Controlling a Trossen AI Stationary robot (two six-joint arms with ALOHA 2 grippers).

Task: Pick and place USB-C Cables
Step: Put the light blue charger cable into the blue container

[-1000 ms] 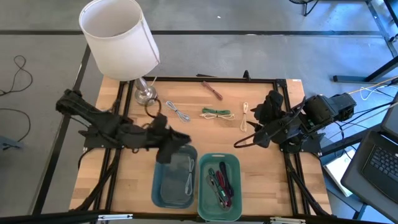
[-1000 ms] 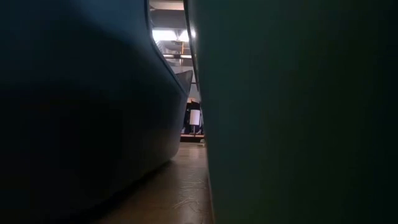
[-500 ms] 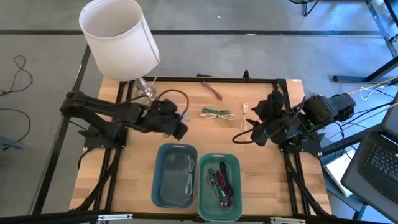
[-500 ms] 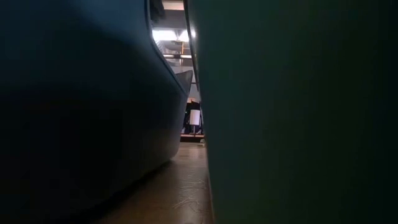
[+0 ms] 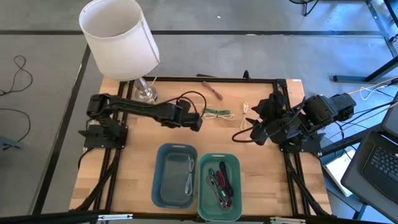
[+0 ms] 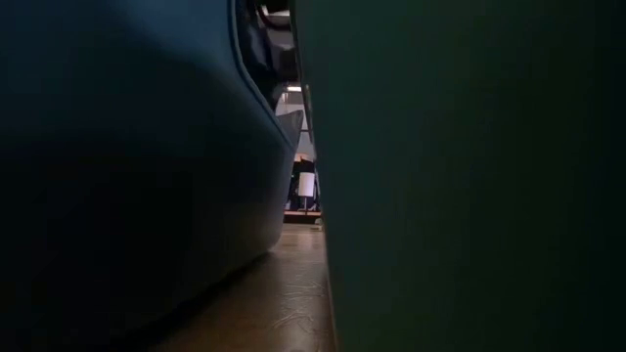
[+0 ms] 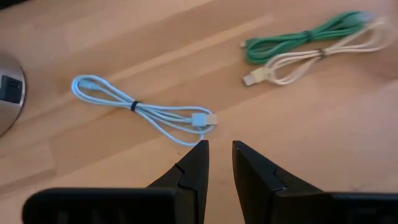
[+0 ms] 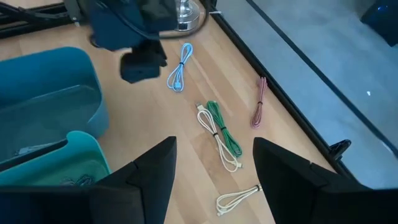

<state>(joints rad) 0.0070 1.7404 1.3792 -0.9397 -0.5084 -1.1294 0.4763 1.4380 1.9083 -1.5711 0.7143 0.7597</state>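
A pale blue bundled cable [image 7: 142, 109], a green and cream cable pair [image 7: 309, 46], and a brownish-red cable [image 8: 259, 110] lie on the light wooden surface [image 5: 134, 174]; one plastic tray is blue [image 5: 163, 186], the other teal [image 5: 206, 193].

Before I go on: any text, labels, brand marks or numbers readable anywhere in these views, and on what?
None can be read.
Blue tray, green tray: no label visible.
Lamp: plain white shade, no marking.
Light blue cable, green cable, beige cable: no print shows on them or their plugs.
Laptop at the edge of the high view: keys too small to read.
Low view: dark, nothing legible.
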